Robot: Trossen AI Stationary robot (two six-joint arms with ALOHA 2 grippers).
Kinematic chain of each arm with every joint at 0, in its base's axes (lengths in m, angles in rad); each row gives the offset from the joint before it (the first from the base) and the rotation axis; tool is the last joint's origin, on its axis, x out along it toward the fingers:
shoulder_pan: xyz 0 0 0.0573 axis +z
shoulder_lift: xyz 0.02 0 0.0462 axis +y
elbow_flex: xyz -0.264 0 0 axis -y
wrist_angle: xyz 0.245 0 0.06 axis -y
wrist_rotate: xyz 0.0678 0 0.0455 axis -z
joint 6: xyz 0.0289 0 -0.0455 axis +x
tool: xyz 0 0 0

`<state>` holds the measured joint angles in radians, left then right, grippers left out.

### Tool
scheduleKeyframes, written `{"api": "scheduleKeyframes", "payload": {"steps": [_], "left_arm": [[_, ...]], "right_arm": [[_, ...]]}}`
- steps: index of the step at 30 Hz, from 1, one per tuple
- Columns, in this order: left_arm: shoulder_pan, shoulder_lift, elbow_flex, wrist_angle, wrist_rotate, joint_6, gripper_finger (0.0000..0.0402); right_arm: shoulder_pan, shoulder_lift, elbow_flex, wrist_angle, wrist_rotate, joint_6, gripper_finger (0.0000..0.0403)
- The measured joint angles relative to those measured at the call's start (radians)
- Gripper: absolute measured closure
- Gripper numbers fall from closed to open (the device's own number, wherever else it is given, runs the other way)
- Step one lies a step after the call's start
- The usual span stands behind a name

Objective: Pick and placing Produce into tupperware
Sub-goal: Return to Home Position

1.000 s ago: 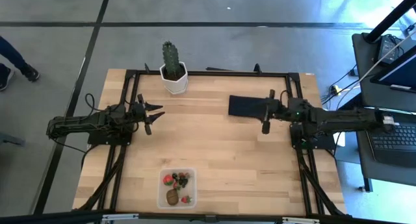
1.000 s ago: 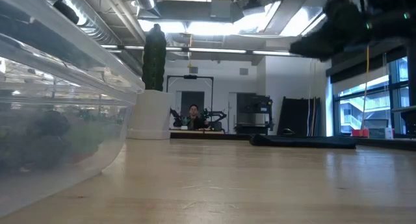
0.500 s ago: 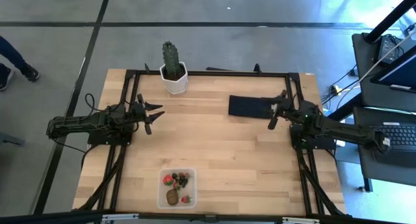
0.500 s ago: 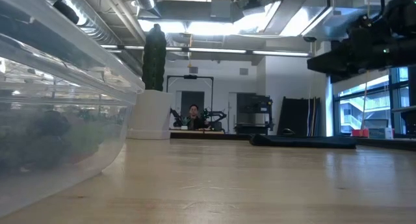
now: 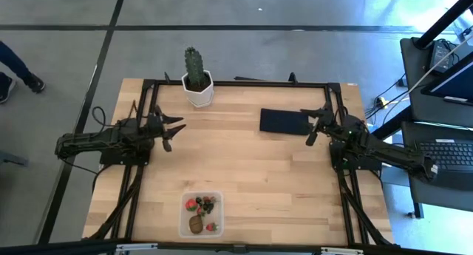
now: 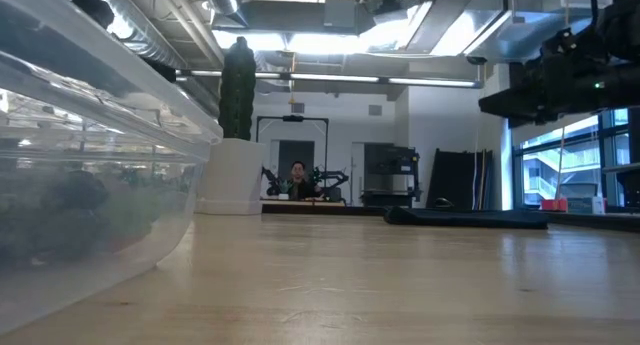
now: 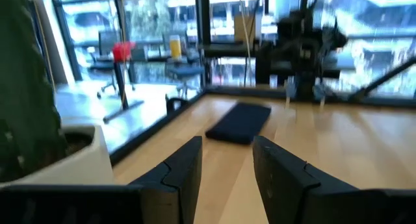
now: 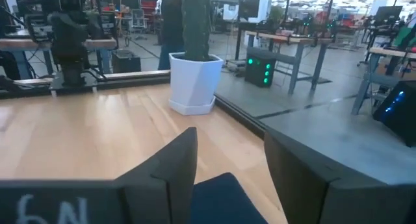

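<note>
The clear tupperware (image 5: 201, 214) stands at the table's near edge, and its wall fills the left of the low view (image 6: 90, 185). Inside it lies the produce: red strawberries (image 5: 192, 204), dark berries (image 5: 209, 207) and a brown kiwi (image 5: 196, 224). My left gripper (image 5: 175, 131) hovers open over the table's left part, far from the box, with nothing between its fingers (image 7: 227, 165). At the right my right gripper (image 5: 309, 127) is open and empty too (image 8: 231, 159), just past the right end of a navy rectangle (image 5: 283, 121).
A green cactus in a white pot (image 5: 196, 79) stands at the far edge, left of centre. The flat navy rectangle lies on the table's far right part. Bare wood spreads between the two grippers and the box. A laptop (image 5: 451, 155) sits on a stand beyond the right edge.
My right gripper has drawn back toward the table's right edge and sunk lower, its arm swinging so that it now slants across the right side. It stays open. The tupperware and produce have kept still.
</note>
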<state>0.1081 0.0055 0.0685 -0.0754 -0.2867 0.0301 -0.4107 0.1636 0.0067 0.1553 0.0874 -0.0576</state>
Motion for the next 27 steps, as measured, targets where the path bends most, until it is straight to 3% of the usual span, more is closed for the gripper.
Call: {"api": "scheduleKeyframes", "payload": {"steps": [27], "left_arm": [[0.0,-0.003,0.001,0.043,-0.005,0.005,0.0272]], "right_arm": [[0.0,-0.016,0.0,-0.023,-0.002,-0.001,0.0222]]}}
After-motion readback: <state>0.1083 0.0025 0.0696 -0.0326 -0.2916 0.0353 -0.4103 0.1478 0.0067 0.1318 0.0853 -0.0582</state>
